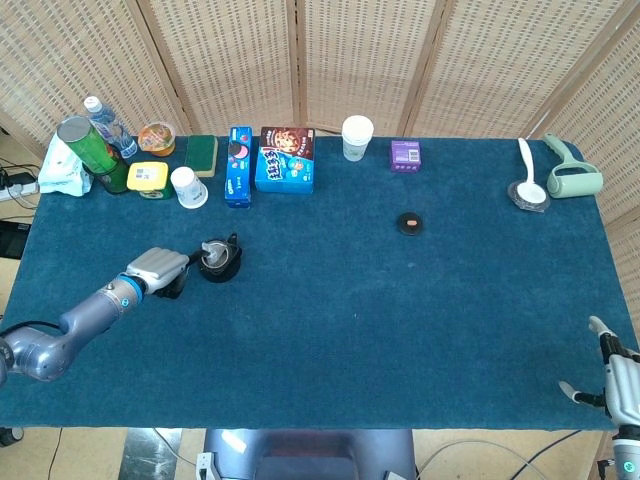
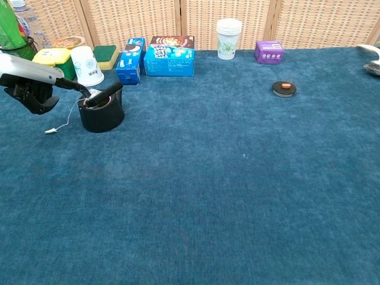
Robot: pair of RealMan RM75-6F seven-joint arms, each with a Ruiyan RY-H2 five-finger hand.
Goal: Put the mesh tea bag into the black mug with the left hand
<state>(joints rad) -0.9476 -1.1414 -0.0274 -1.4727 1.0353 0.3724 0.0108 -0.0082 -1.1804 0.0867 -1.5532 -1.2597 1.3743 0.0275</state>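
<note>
The black mug (image 1: 218, 262) stands on the blue cloth at the left, also seen in the chest view (image 2: 101, 113). The white mesh tea bag (image 2: 93, 95) sits inside it. Its string hangs over the rim, ending in a small tag (image 2: 51, 130) on the cloth. My left hand (image 1: 160, 270) is just left of the mug (image 2: 31, 90), fingers curled under and holding nothing. One dark finger (image 2: 72, 85) stretches out to the mug's rim by the tea bag. My right hand (image 1: 612, 378) hangs off the table's near right corner, fingers spread and empty.
Along the back edge stand a white paper cup (image 2: 87, 65), a yellow tub (image 2: 52, 59), a green sponge (image 2: 107, 54), blue snack boxes (image 2: 169, 56), stacked cups (image 2: 228, 38) and a purple box (image 2: 268, 51). A small black disc (image 2: 284, 88) lies mid-right.
</note>
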